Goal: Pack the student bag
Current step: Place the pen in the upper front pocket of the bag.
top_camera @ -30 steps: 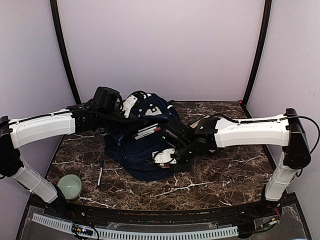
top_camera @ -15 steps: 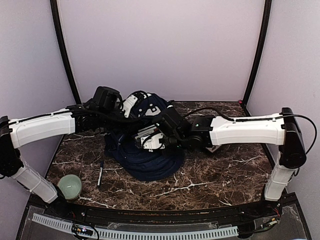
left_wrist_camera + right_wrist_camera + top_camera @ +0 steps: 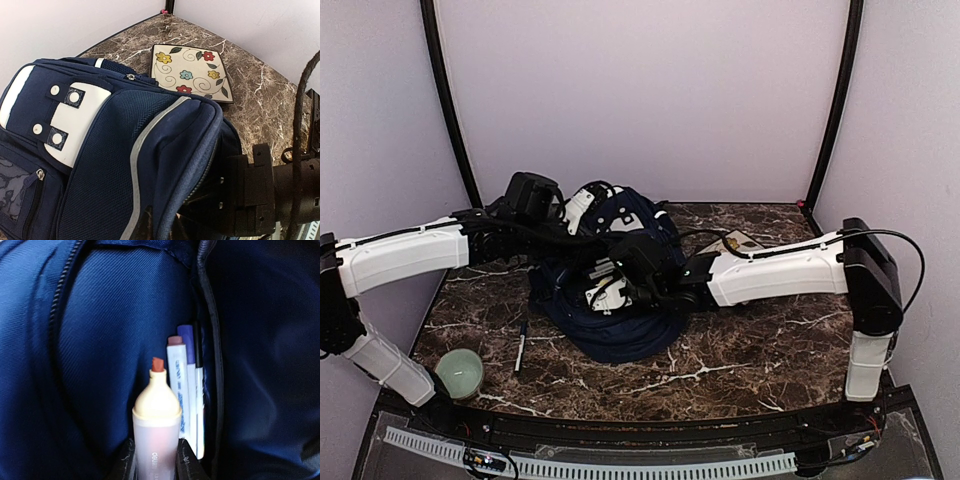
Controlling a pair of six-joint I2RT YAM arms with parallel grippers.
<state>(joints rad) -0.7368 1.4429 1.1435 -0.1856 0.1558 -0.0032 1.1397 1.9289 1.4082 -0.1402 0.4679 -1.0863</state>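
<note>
Since a second ago the right gripper has come off the near, low side of the student bag and gone up and over to the left. Now it's poking right into the bag's mouth, and honestly that's the whole story of this moment. Its fingers are clamped on a highlighter, a fat pale barrel with an orange chisel tip, sitting dead centre between them and pointing away into a navy pocket. Just past the fingertips and a touch to their right, a little bunch of pens is already standing in that same pocket, just beside the highlighter. The left gripper hasn't budged: it's closed, up at the far top of the bag. As far as I can tell it's pinching the fabric to keep the opening up. Its own camera doesn't show the fingers clearly though, just the bag's striped front sloping away below them and a flowery plate lying on the table beyond. The bag itself is slumped mid-table between the two grippers. My read: the carrying part is over and the highlighter's lined up with the pocket, so what's left is a short push in and a let-go. A loose pen and a green cup sit well off on the left gripper's side, so packing probably isn't finished.
</note>
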